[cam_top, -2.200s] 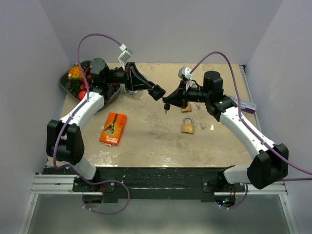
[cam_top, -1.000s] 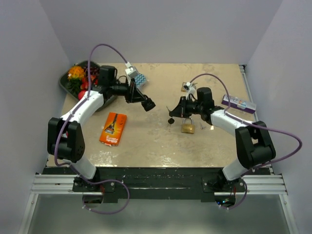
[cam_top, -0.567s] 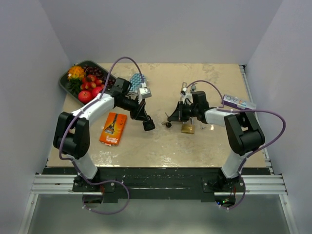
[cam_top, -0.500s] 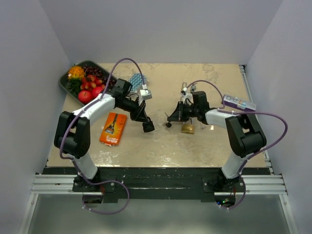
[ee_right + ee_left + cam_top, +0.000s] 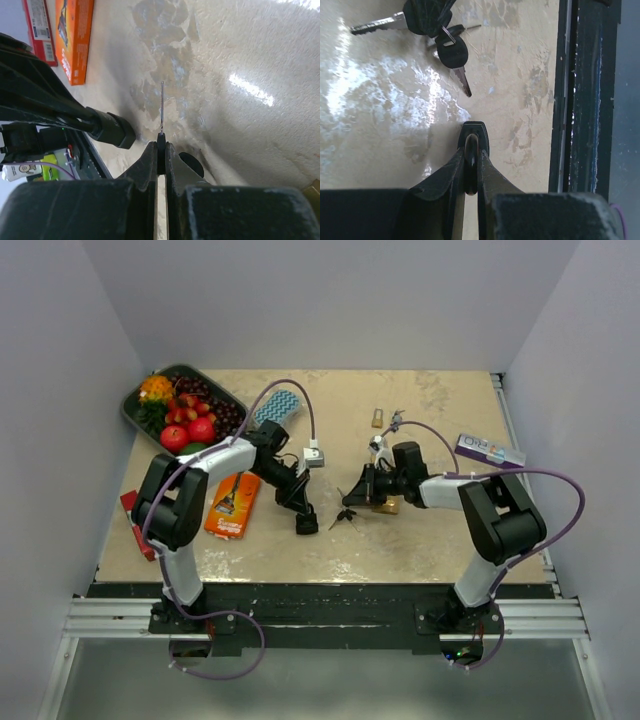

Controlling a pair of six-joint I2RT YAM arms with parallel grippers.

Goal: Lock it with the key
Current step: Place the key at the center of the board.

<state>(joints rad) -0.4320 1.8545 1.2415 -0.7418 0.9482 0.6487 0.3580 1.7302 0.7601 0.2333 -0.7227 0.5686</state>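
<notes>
- Right gripper [image 5: 161, 143] is clamped tight on the key [image 5: 161, 102], whose blade juts past the tips.
- Padlock [image 5: 387, 506] lies behind those fingers, beside the wrist.
- Left gripper [image 5: 471, 132] is nearly closed and holds a black padlock.
- Swing the blade back towards the keyhole while the left steadies the padlock.

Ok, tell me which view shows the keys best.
Left wrist: the keys appear broadside, black heads and blades distinct. The top view shows them small and dark at the right gripper; the right wrist view shows only one blade edge-on.
</notes>
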